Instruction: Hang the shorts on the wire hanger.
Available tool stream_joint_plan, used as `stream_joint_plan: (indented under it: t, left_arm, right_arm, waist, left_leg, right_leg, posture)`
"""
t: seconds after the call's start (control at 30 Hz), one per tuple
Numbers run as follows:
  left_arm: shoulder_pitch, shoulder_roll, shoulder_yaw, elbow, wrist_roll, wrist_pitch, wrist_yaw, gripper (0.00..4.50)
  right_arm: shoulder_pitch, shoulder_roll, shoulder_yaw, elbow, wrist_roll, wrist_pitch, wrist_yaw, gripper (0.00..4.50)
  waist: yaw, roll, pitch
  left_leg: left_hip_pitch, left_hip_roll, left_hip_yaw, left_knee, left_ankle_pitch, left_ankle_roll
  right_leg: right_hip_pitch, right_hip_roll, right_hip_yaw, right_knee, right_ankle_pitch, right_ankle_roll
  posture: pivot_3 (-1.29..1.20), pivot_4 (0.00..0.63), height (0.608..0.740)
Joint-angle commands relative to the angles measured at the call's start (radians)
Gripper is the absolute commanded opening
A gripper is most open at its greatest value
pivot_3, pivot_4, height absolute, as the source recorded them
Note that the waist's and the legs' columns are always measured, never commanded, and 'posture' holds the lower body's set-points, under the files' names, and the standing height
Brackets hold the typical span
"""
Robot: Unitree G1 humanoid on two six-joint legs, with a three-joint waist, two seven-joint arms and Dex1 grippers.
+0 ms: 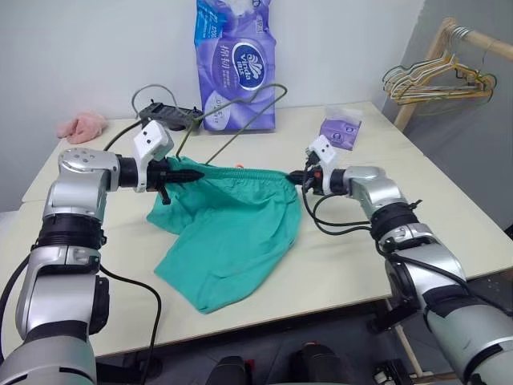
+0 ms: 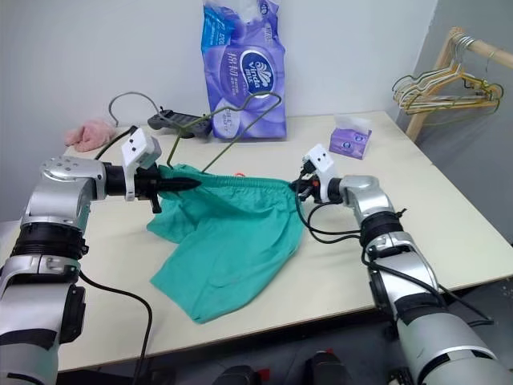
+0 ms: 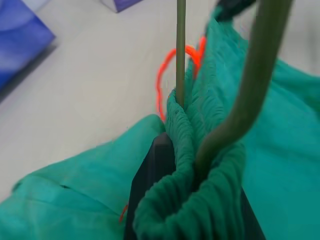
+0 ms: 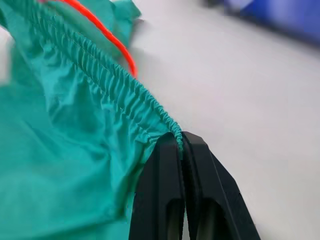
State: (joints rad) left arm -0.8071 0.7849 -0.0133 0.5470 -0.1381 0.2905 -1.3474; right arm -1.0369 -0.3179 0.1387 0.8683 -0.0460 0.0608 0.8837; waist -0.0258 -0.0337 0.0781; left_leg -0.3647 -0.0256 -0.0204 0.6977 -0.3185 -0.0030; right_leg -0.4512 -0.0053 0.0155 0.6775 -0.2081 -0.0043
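Observation:
The teal-green shorts [image 1: 232, 233] hang stretched by their gathered waistband between my two grippers, and the legs drape down onto the table [image 1: 449, 208]. My left gripper [image 1: 180, 173] is shut on the waistband's left end. The thin olive wire hanger [image 3: 260, 65] enters the waistband right at that gripper, and an orange drawstring [image 3: 162, 80] loops beside it. The hanger's other end rises back toward the purple pack. My right gripper [image 4: 181, 150] is shut on the waistband's right end, its two black fingers pressed together over the elastic.
A tall purple tissue pack [image 1: 235, 68] stands at the back, with a black device [image 1: 168, 112] to its left. A pink fluffy cloth [image 1: 82, 126] lies far left. A small purple packet [image 1: 341, 132] lies back right. A wooden rack with several pale hangers [image 1: 433, 80] stands beyond the table's right side.

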Motion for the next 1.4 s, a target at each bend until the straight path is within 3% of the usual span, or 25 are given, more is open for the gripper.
stream_joint_plan:
  t: [0.03, 0.33, 0.57, 1.03, 1.4]
  left_arm:
    - [0.073, 0.092, 0.032, -0.118, -0.048, 0.077, -0.06, 0.0]
    - [0.126, 0.13, -0.059, -0.134, 0.001, 0.037, -0.035, 0.0]
    - [0.088, 0.112, -0.074, -0.078, -0.006, 0.003, -0.007, 0.0]
    - [0.053, 0.142, -0.12, -0.014, 0.018, -0.074, -0.076, 0.0]
    - [0.026, 0.153, -0.157, 0.065, 0.067, -0.164, -0.071, 0.0]
  right_arm:
    - [0.032, -0.131, 0.013, -0.109, -0.106, -0.166, -0.11, 0.02]
    - [0.1, -0.237, 0.005, -0.365, -0.133, -0.407, -0.177, 0.02]
    - [0.164, -0.279, -0.004, -0.497, -0.098, -0.415, -0.142, 0.02]
    - [0.113, -0.312, -0.003, -0.428, -0.112, -0.446, -0.156, 0.02]
    - [0.106, -0.376, -0.007, -0.492, -0.119, -0.511, -0.135, 0.02]
  waist:
    - [-0.003, 0.0, 0.0]
    - [0.0, 0.0, 0.0]
    - [0.001, -0.001, 0.0]
    - [0.0, -0.001, 0.0]
    - [0.0, -0.001, 0.0]
  left_leg:
    - [0.0, 0.0, 0.0, 0.0, 0.0, 0.0]
    - [0.0, 0.001, 0.001, 0.0, 0.0, 0.0]
    - [0.001, 0.001, 0.001, 0.0, 0.0, 0.0]
    - [0.001, 0.001, 0.002, 0.0, 0.0, 0.0]
    - [0.001, 0.001, 0.002, 0.0, 0.0, 0.0]
  right_leg:
    - [0.0, 0.0, 0.0, -0.001, 0.0, 0.0]
    - [0.0, 0.001, 0.001, -0.002, 0.0, -0.001]
    - [0.001, 0.001, 0.001, -0.003, 0.0, -0.001]
    - [0.002, 0.002, 0.001, -0.003, 0.0, -0.001]
    - [0.002, 0.002, 0.001, -0.003, 0.0, -0.001]
  posture:
    - [0.07, 0.03, 0.74]
    - [0.04, 0.013, 0.74]
    - [0.04, 0.013, 0.74]
    - [0.03, 0.015, 0.74]
    - [0.02, 0.018, 0.74]
